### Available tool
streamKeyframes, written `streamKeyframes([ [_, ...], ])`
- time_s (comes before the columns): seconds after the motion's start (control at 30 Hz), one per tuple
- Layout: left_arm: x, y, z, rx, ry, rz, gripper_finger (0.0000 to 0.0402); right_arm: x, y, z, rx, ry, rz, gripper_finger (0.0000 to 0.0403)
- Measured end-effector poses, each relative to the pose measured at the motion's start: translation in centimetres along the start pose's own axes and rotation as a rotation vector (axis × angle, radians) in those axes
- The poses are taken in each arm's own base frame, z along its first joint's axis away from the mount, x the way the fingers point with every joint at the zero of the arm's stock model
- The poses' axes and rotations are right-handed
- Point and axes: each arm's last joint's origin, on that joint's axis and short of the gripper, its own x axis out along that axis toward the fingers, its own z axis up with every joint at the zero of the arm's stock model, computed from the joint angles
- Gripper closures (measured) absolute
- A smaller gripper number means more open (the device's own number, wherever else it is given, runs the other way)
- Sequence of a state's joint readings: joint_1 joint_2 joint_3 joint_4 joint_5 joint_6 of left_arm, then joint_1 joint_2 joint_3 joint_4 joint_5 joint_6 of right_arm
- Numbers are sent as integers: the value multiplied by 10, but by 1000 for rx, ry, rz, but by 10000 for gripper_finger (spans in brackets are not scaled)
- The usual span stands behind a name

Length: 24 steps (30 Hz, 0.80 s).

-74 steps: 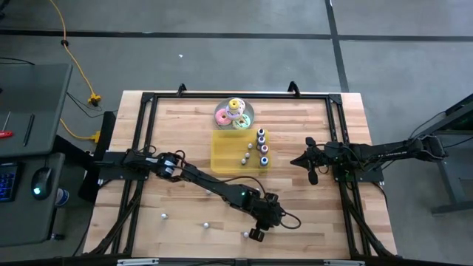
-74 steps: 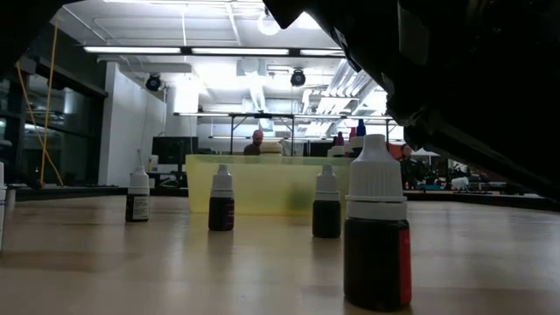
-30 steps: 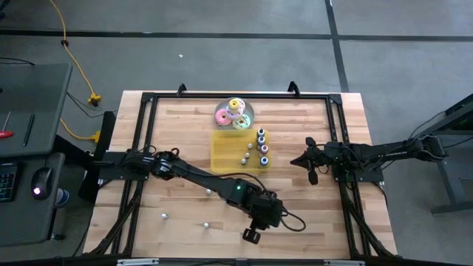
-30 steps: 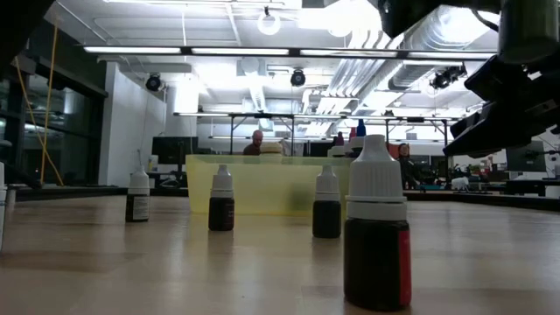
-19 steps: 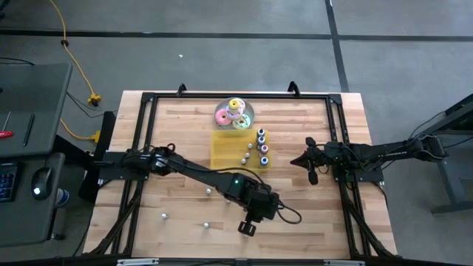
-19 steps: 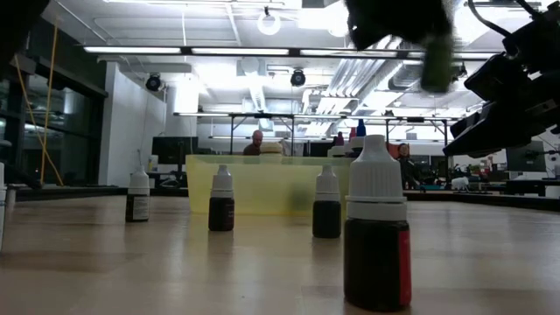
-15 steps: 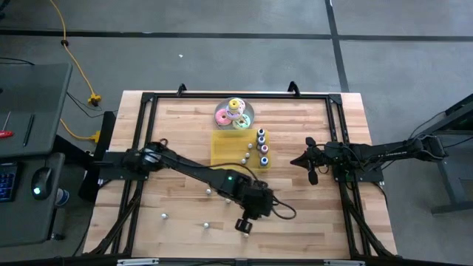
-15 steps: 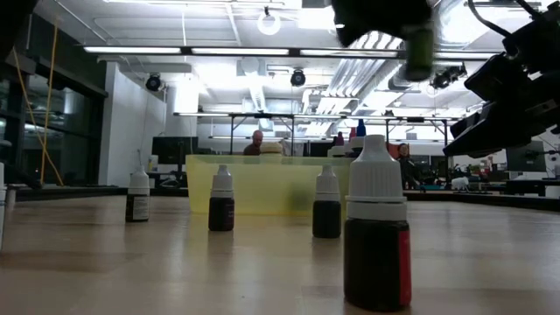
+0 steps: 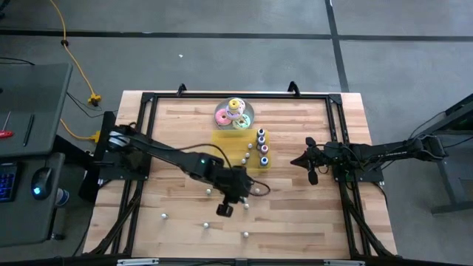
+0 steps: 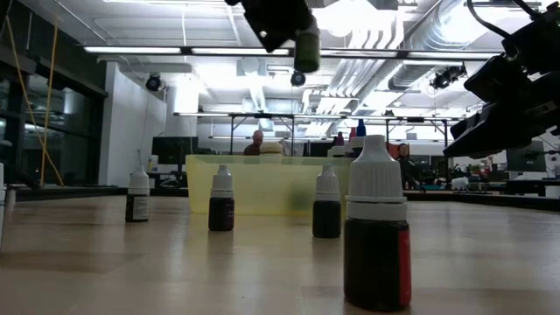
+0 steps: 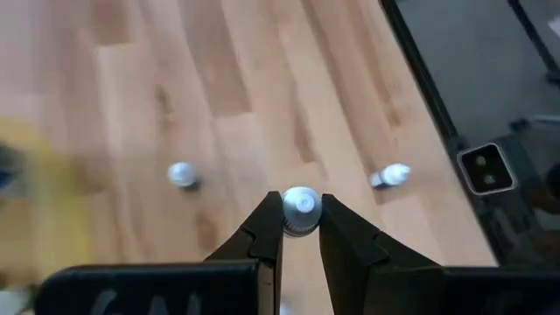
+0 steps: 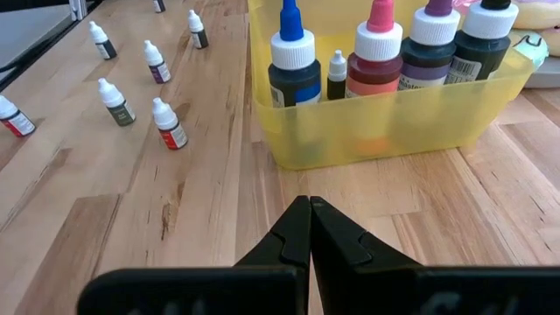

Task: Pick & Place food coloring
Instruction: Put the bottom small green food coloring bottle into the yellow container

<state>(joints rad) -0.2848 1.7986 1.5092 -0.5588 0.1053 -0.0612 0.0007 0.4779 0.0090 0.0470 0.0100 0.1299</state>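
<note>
One small bottle of food coloring is pinched in the left gripper, up in the air over the bench. It is being carried, and next it likely needs to go down among the other small bottles on the bench and be let go. The right gripper waits pressed together near the tray.

A light wooden butcher-block table is seen from above, set on a grey concrete floor crossed by dark lines. At the table's upper centre, a round grey plate is stacked with pastel ring-shaped toys in pink, yellow and green. Just below it, a translucent yellow rectangular plastic tray is placed. A yellow cable is trailed across the floor at upper left. At the left edge, a dark desk is shown, with a computer mouse lit blue. In the low view, a seated person is seen far behind the tray.
</note>
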Motion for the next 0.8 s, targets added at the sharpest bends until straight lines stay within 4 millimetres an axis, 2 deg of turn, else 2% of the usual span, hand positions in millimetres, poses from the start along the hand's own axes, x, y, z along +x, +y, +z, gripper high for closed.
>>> streamKeyframes([
  [0.17,-29,11,-16,-45,-8,81,356,0,0,0,0,2,0,402],
  [0.4,-68,28,-41,-294,-129,269,356,0,0,0,0,-2,-1,402],
  [0.57,-86,45,-60,-383,-170,422,355,0,0,0,0,3,-2,402],
  [0.8,-92,75,-70,-380,-206,457,355,0,0,0,0,2,-2,402],
])
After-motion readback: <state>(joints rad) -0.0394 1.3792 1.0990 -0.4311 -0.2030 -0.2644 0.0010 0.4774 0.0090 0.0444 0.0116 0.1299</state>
